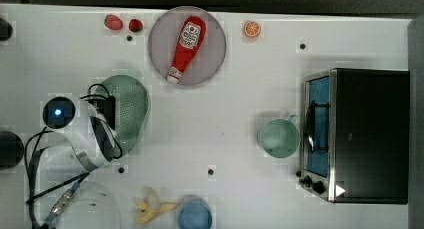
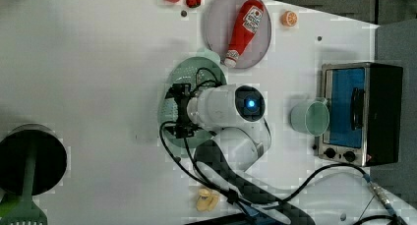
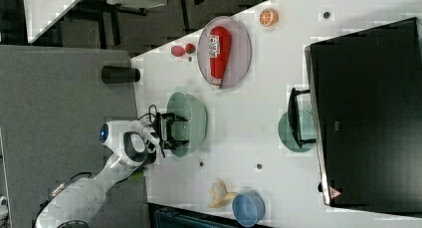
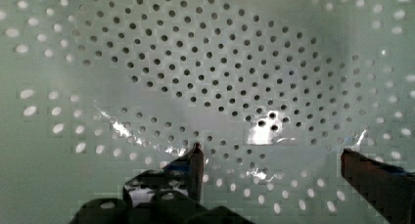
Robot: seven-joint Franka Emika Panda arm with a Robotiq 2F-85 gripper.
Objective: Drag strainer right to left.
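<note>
In the top view the strainer lies partly under the arm, its perforated bowl showing just beside the black gripper, and in the left view the gripper hangs over the strainer in the same way. In the right view the gripper reaches over the rim into the strainer, jaws set wide apart. In the wrist view the strainer spreads beneath and between the fingertips, which stand well apart and clasp nothing.
</note>
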